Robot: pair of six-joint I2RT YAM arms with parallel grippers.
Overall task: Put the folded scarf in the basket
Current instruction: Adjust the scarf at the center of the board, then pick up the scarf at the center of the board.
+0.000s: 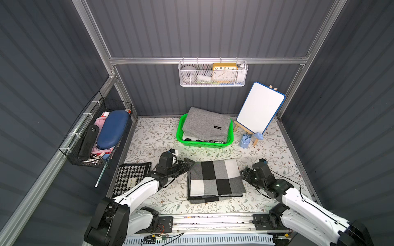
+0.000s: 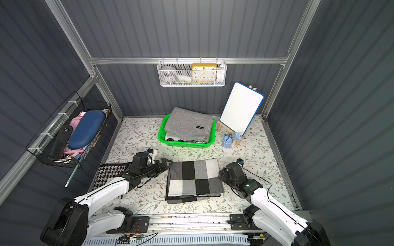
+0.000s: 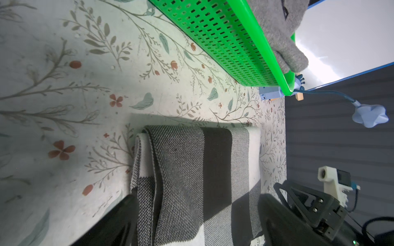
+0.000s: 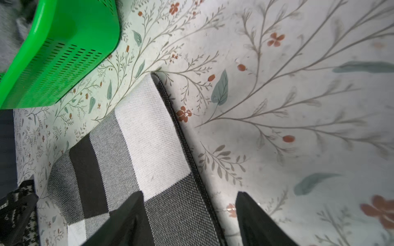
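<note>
With left gripper [image 1: 188,165] and right gripper [image 1: 243,173] spread astride opposite edges of the folded black, grey and white checked scarf [image 1: 215,179], both should pinch every layer evenly before lifting.

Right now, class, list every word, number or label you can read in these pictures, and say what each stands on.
"10 11 12 1 2", "9", "3", "8 7 6 5 4": dial of the yellow square clock in the white mesh wall basket.
On the folded grey scarf, a small black tag: too small to read.
On the black-and-white houndstooth cloth, a pale tag: blurred.
</note>
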